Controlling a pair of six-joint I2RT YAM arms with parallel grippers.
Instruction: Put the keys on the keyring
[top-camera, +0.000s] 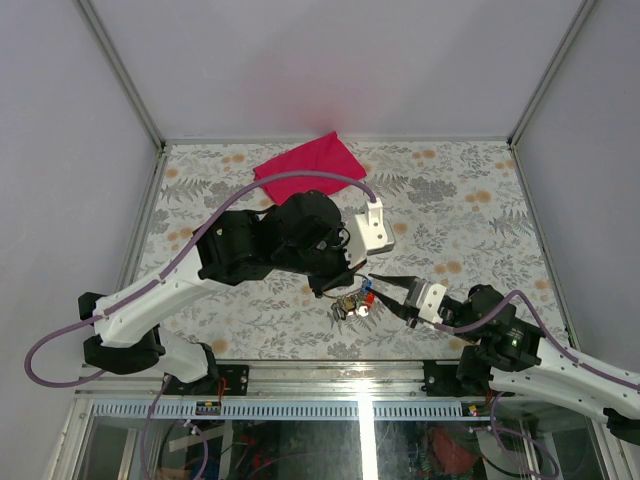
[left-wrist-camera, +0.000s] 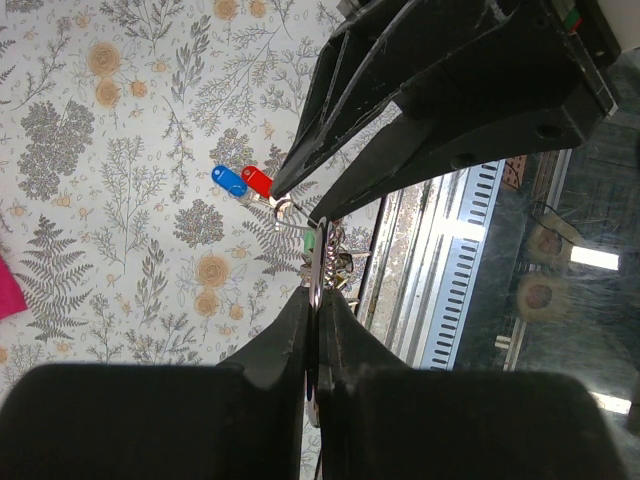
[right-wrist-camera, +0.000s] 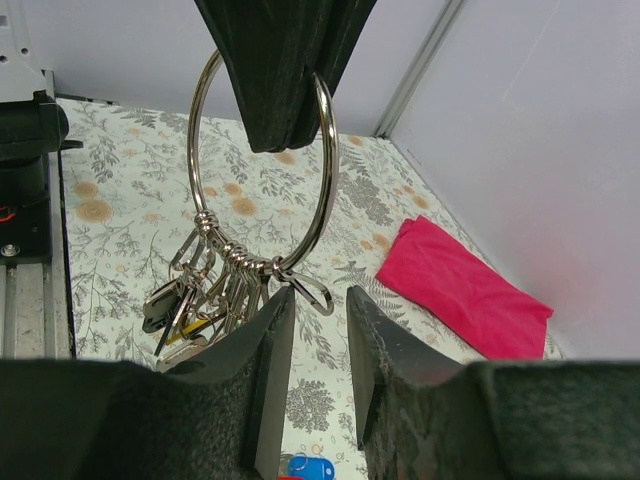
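Left gripper (left-wrist-camera: 314, 300) fingers clamp the keyring (right-wrist-camera: 232, 262), seen edge-on in the left wrist view and as a full circle in the right, with the right gripper (right-wrist-camera: 318, 300) parted just beside it and the red key (left-wrist-camera: 257, 181) and blue key (left-wrist-camera: 230, 180) near its tips.

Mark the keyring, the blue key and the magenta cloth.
keyring (right-wrist-camera: 191, 155), right wrist view, ring's left arc.
blue key (left-wrist-camera: 229, 180), left wrist view, plastic head.
magenta cloth (top-camera: 308, 167), top view, middle of fold.
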